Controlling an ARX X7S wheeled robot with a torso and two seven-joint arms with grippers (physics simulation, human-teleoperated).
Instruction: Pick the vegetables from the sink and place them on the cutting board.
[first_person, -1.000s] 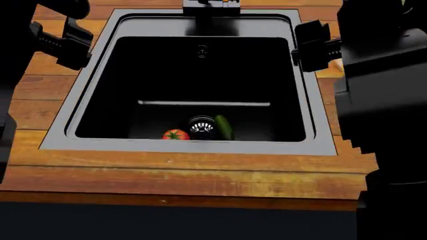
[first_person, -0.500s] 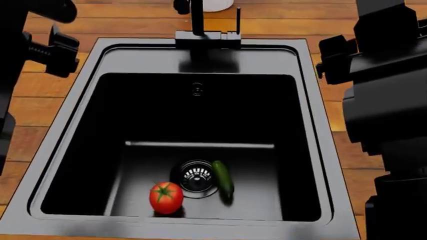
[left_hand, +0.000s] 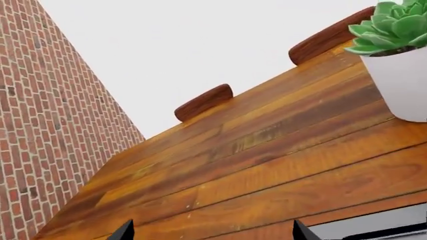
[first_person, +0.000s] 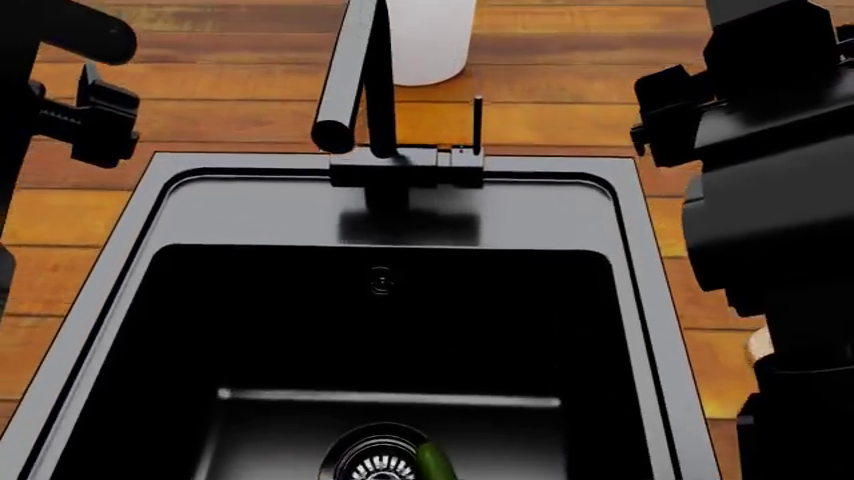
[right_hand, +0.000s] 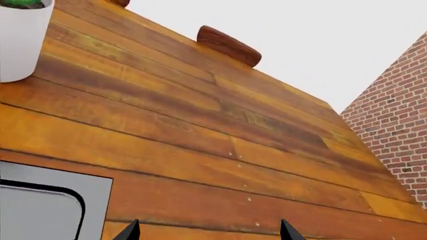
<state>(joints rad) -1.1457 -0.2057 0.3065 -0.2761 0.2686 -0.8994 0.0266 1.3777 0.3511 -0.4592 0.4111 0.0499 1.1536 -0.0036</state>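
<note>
The matte black sink (first_person: 174, 215) fills the head view, with its black faucet (first_person: 358, 85) at the back rim. The steel drain strainer (first_person: 371, 462) shows at the bottom edge. Only the tip of the dark green cucumber (first_person: 434, 462) shows beside it. The tomato is out of view. My left gripper (first_person: 96, 118) hangs over the countertop left of the sink; its tips (left_hand: 208, 235) are wide apart and empty. My right gripper (first_person: 667, 108) is right of the sink, also open and empty (right_hand: 208, 232). The cutting board is hidden, apart from perhaps a pale sliver (first_person: 758, 345) behind my right arm.
A white pot (first_person: 430, 35) stands behind the faucet; it holds a green succulent (left_hand: 390, 25) and also shows in the right wrist view (right_hand: 20, 42). Orange-brown plank countertop (first_person: 227, 110) surrounds the sink. A brick wall (left_hand: 47, 125) rises beyond the counter.
The head view has shifted toward the back of the counter: the sink has slid down in the view, the tomato has left it, and the faucet and pot have come in. Both grippers stay open.
</note>
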